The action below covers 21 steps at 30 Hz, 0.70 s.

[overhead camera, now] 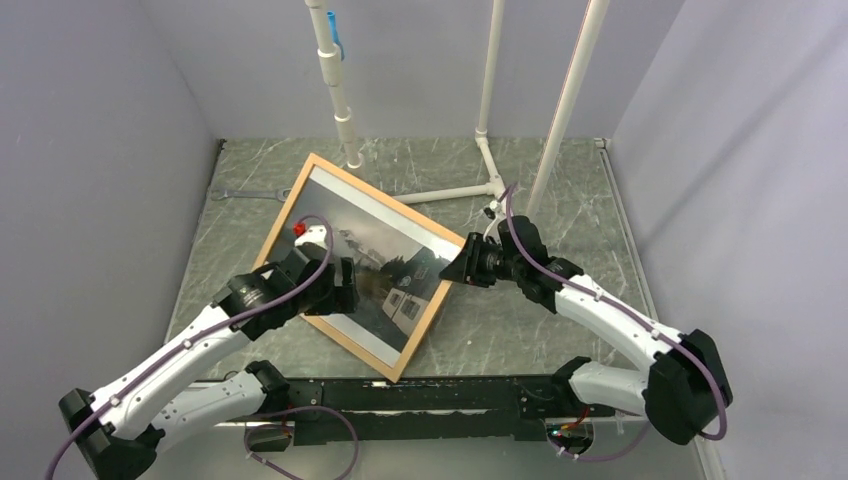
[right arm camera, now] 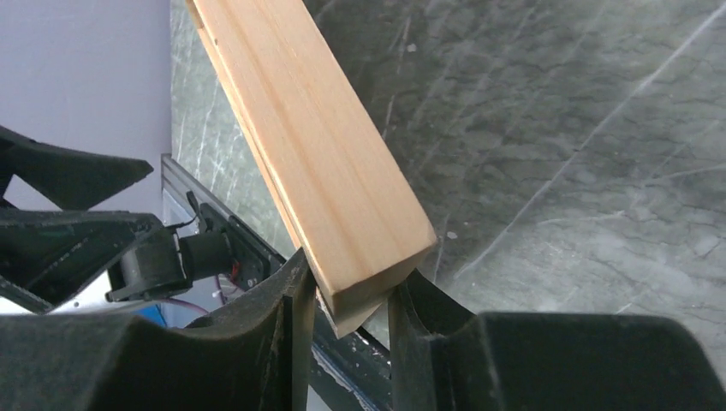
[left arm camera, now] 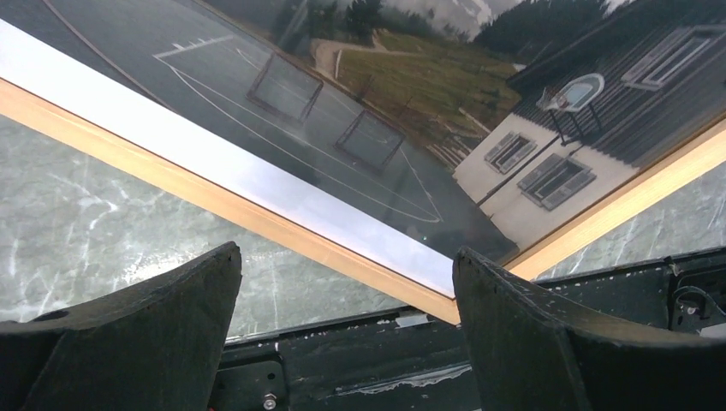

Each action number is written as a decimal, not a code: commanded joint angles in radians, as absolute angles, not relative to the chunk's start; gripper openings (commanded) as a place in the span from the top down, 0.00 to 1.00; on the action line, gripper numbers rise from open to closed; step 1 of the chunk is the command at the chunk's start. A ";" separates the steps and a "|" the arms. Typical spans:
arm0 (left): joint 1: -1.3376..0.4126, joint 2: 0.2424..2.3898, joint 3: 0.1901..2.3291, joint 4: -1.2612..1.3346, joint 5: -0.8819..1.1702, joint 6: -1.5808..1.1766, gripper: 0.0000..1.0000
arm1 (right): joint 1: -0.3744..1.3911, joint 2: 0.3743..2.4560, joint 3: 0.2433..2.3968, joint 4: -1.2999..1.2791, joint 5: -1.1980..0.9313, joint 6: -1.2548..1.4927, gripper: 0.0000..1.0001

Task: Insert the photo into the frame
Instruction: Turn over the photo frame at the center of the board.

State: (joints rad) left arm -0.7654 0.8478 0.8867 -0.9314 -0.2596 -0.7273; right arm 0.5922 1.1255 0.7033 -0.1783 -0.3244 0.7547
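The frame (overhead camera: 432,308) of light wooden strips is held up diagonally over the green marbled table. The photo (overhead camera: 385,250), a dark landscape with a white house, sits face up inside it. My right gripper (overhead camera: 462,262) is shut on the frame's right corner. In the right wrist view that wooden corner (right arm camera: 317,145) is pinched between the two fingers of the right gripper (right arm camera: 347,291). My left gripper (overhead camera: 345,285) hovers open over the photo's near-left part. In the left wrist view the left gripper (left arm camera: 347,255) holds nothing; beyond its fingers lie the frame's strip (left arm camera: 214,201) and the photo (left arm camera: 385,111).
A white pipe structure (overhead camera: 490,130) stands at the back of the table, with one foot close to the frame's far corner. A black rail (overhead camera: 420,395) runs along the near edge by the arm bases. Grey walls close in both sides.
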 commanded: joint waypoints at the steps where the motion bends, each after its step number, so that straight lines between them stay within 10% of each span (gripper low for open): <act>1: -0.767 0.885 0.845 -0.834 -0.197 -0.741 0.04 | 0.534 1.206 0.673 -0.216 -0.237 0.623 1.00; 10: -0.756 1.054 0.788 -0.758 -0.102 -0.739 0.05 | 0.523 1.338 0.660 -0.220 -0.115 0.569 0.86; 21: -0.680 1.035 0.778 -0.705 -0.017 -0.711 0.05 | 0.545 1.365 0.705 -0.285 0.037 0.572 0.35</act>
State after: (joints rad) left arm -0.7136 1.0733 0.7563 -0.7517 -0.0650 -0.7254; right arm 0.5282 1.3682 0.6937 -0.2104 -0.0990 0.6430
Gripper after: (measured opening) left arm 0.948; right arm 0.599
